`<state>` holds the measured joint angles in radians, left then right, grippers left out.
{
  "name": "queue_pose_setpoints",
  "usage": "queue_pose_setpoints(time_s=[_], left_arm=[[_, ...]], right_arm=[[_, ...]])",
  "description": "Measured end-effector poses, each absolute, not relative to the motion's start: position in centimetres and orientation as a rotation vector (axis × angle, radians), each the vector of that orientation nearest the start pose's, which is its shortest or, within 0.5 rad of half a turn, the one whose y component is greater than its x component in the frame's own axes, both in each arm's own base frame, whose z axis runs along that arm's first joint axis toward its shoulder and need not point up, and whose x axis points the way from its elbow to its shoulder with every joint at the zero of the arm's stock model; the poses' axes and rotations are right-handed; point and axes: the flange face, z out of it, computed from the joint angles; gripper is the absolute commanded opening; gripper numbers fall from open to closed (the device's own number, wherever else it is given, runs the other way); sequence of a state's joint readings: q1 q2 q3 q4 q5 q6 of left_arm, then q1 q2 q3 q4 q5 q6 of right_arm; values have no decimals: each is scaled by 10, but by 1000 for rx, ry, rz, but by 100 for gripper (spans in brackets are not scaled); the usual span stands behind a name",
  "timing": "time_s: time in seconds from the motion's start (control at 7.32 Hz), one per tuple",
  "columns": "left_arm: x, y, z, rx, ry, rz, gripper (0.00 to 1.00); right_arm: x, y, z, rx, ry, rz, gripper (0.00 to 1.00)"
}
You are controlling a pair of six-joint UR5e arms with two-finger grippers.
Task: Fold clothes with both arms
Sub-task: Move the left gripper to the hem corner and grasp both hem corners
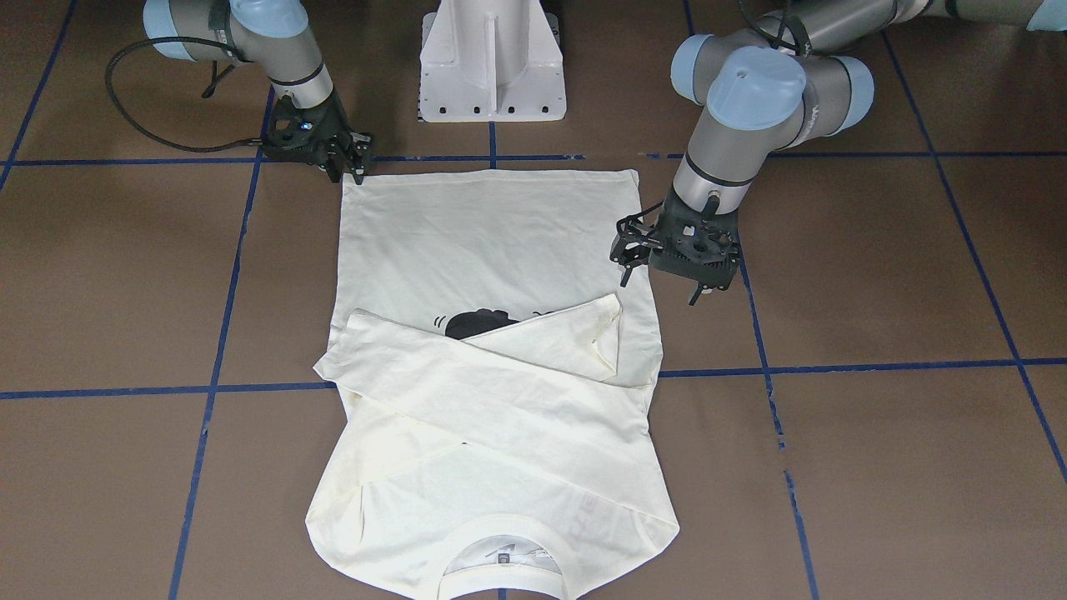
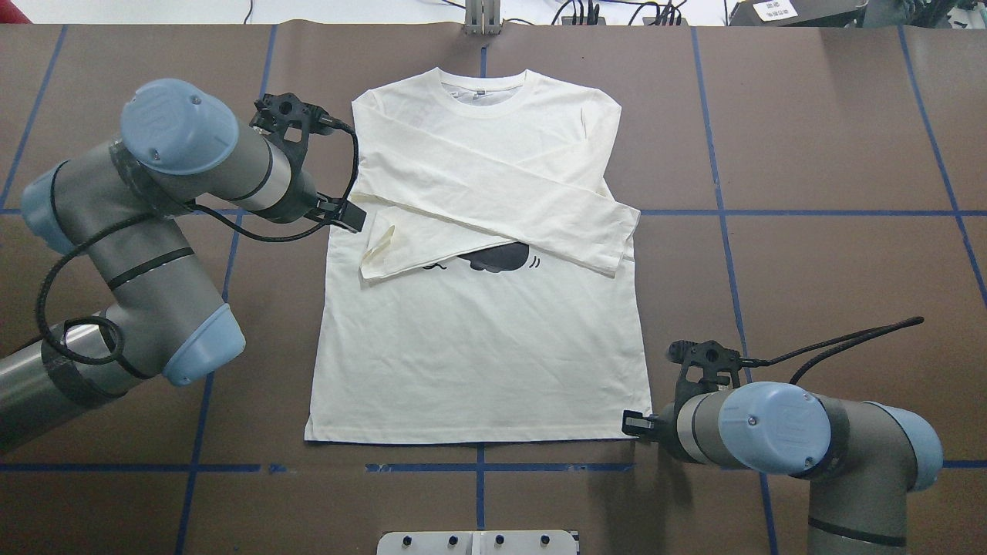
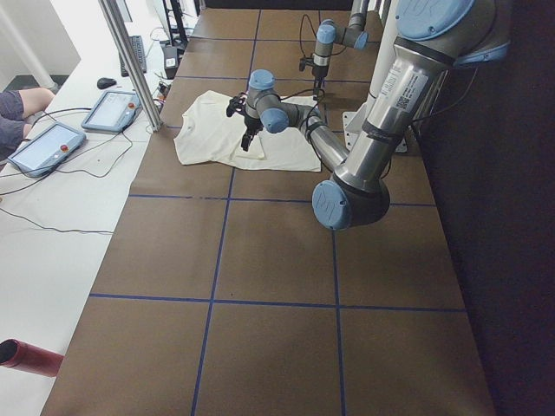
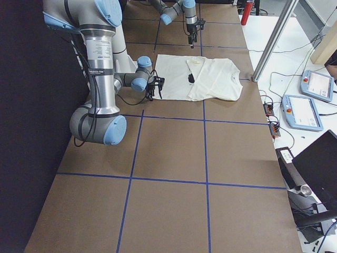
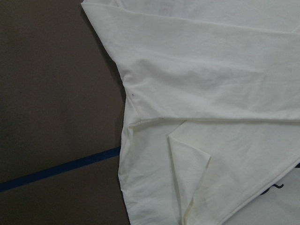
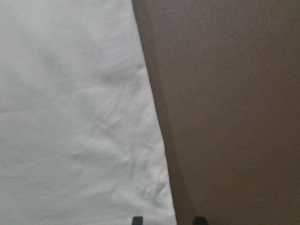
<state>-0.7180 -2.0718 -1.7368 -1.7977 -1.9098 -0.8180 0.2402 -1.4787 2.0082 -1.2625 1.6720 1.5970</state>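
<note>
Cream-white long-sleeved T-shirt (image 2: 478, 362) lies flat and print side up on the brown table with blue tape grid lines (image 2: 810, 270). Its collar points away from the robot and its hem faces the white pedestal base (image 1: 492, 58). Both sleeves are folded in across the chest and cross each other. The upper sleeve (image 2: 501, 193) runs from the shoulder on the robot's left down to a cuff near the shirt's right side edge. The lower sleeve's cuff (image 2: 378, 250) sits near the left side edge with its end turned up. Only a strip of the black cat print (image 2: 493, 258) shows below the crossed sleeves. The right hand (image 1: 357, 171) is at the hem corner on the robot's right. In the right wrist view it is spread, with the two fingertips (image 6: 137, 219) either side of the cloth edge and nothing gripped. I can't tell if the tips touch the table. The left hand (image 1: 625, 265) hangs over the shirt's left side edge, just hem-side of the turned-up cuff. The left wrist view looks down on the armpit seam and that cuff, and the cloth there is flat. Its fingers aren't in that view but the front view shows that it is spread.
</note>
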Motion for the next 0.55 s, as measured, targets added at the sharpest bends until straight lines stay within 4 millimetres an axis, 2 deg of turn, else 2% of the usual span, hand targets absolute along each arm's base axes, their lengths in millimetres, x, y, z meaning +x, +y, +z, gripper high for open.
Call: queue_pose_setpoints(time_s=[0.14,0.55], left_arm=[[422,-502,274,359,869,183,100],[422,-500,271,359,875,180,100]], right_arm=[[-473,-243,380,-5,-845,209,0],[-467,-247,369,3,-867,220,0]])
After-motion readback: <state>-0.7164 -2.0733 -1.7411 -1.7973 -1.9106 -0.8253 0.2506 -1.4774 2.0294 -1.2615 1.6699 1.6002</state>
